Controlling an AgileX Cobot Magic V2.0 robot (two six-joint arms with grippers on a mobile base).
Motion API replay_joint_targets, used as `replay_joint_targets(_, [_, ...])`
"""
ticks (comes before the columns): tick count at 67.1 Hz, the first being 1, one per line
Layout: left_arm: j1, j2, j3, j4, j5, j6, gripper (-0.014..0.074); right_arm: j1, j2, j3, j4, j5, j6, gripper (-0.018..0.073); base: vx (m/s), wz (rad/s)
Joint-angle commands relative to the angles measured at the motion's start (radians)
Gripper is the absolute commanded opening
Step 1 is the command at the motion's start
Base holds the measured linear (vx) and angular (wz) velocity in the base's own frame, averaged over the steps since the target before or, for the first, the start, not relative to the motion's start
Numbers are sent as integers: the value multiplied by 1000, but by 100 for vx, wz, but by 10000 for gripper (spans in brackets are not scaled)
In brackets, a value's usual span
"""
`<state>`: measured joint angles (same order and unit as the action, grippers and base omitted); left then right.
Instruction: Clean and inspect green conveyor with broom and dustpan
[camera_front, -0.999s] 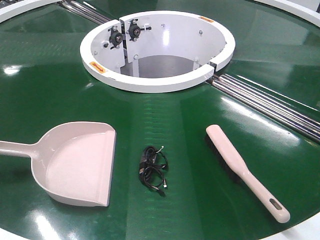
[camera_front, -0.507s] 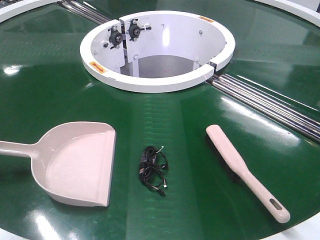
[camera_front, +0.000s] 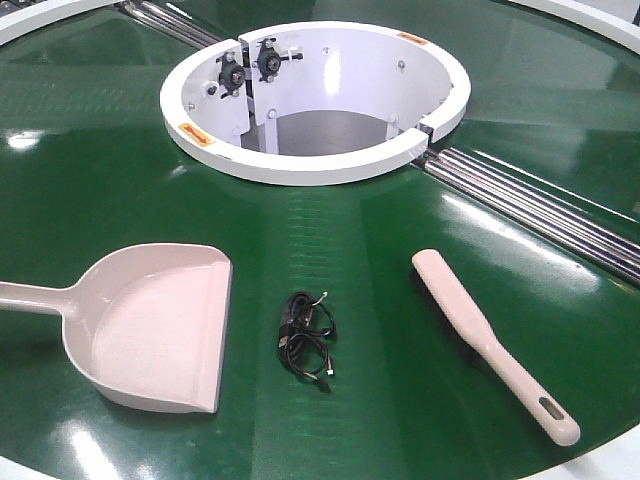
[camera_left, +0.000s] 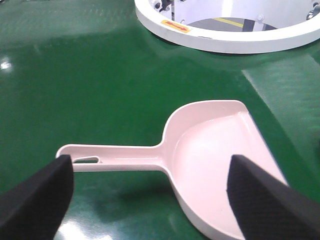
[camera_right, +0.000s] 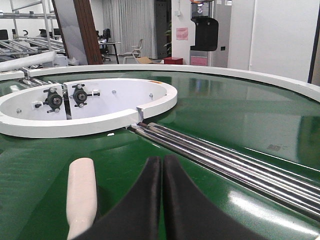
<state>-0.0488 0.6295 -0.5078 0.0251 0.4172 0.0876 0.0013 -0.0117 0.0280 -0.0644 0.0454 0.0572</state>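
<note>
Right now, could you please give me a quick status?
Left pincer open short of dustpan. Right pincer shut beside broom. Black cable lies between the tools.

Near left on the green conveyor: the dustpan, handle pointing left. Just right of it, apart: a coiled cable. Farther right: the broom, handle end nearest. Behind all three, at centre: the ring-shaped hub. From the hub's right side toward the right edge: roller strips.
</note>
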Motion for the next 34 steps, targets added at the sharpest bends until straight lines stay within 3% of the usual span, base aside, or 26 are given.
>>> replay_joint_targets(1, [-4,9,-38,-60,-63,-12,608,-8,-11,2,-11,-71,-2,-8,0,0])
replay_joint_targets(7, [-4,38,-94,-25,47,61,594,-8,-11,2,-11,-70,-2,-8,0,0])
replay_joint_targets(19, [-4,204,-312,61,330,300,587,-8,-11,2,-11,-70,-2,-8,0,0])
replay_joint_targets(34, [-12,458,-559,34,540,575,587,-8,-11,2,-11,-70,-2,-8,0,0])
